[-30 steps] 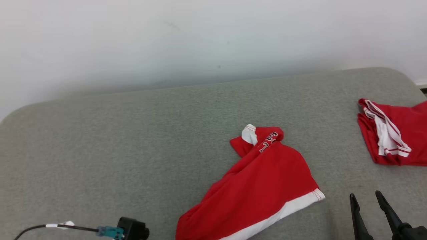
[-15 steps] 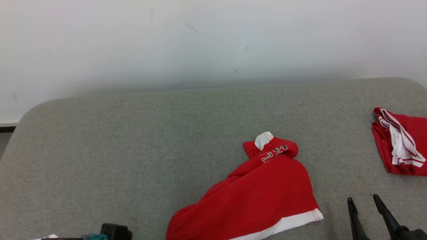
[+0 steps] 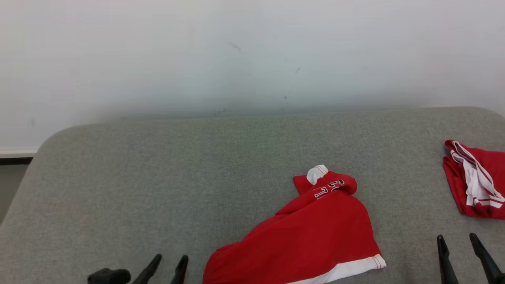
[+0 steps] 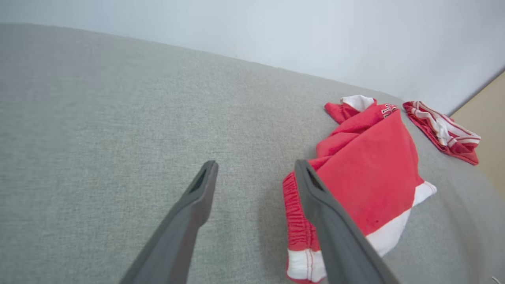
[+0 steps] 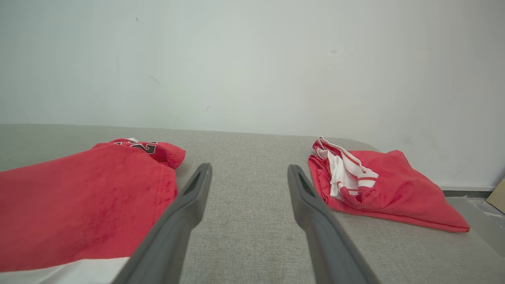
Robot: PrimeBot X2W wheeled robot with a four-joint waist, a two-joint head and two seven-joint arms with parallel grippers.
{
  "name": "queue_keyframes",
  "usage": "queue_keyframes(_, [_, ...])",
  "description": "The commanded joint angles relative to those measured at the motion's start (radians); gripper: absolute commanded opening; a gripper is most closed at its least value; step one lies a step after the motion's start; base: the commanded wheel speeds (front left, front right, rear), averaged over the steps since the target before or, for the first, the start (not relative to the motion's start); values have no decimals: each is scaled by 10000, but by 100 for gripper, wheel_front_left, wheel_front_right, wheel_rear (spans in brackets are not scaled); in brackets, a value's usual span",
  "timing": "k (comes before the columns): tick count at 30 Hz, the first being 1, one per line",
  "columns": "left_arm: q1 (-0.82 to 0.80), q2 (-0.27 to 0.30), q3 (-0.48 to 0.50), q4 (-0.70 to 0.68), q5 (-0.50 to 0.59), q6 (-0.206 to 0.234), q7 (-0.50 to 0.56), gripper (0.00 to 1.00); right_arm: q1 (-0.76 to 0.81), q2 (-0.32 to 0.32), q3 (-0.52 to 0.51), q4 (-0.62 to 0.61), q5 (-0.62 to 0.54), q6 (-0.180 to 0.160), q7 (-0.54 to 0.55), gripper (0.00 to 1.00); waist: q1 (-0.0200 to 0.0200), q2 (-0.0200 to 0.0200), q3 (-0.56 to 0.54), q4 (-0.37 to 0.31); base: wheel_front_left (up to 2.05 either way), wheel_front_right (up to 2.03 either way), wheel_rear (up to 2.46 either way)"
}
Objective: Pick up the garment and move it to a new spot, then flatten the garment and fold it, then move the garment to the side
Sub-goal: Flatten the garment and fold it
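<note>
The red garment (image 3: 315,232) lies crumpled on the grey surface (image 3: 158,177) between the two tools, its far end bunched and turned over. The left tool (image 3: 171,258) stands open and empty just beside the waistband end. The right tool (image 3: 456,237) is open too, near the white hem (image 3: 347,268). Flattening looks to be the step in hand. Each tool should pinch its nearest corner, then draw outward low and evenly, so the far end unrolls without sliding toward the other red garment (image 3: 473,181).
</note>
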Motion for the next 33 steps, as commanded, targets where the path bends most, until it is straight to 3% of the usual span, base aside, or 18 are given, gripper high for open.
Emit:
queue_keyframes(1, [257,-292,424,-116,724,199,-63,100,146,-121,-141,-106,-61,-25,-23,100,0,0,-108,135,0,0,0])
queue_keyframes(5, [929,-1324,1855,-383,2146,289,-60,100,229,-140,-308,-156,-164,-25,-24,100,0,0,-219,318,0,0,0])
queue_keyframes(9, [1563,-2274,3096,-166,3764,57,-61,100,265,-56,-236,-66,-260,-25,-24,100,0,0,-324,418,0,0,0])
queue_keyframes(15, [2332,-3671,4797,35,5436,-862,-63,100,303,104,118,176,-209,-25,-24,100,0,0,-464,483,0,0,0])
queue_keyframes(16, [2332,-3671,4797,35,5436,-862,-63,100,303,104,118,176,-209,-25,-24,100,0,0,-464,483,0,0,0])
queue_keyframes(24, [2718,-4793,6168,284,6545,-2205,-64,100,220,240,366,493,-63,-25,-24,100,0,0,-557,455,0,0,0])
queue_keyframes(33, [2709,-5070,6571,450,7039,-2662,-65,100,74,94,391,390,75,-25,-24,100,0,0,-578,383,0,0,0])
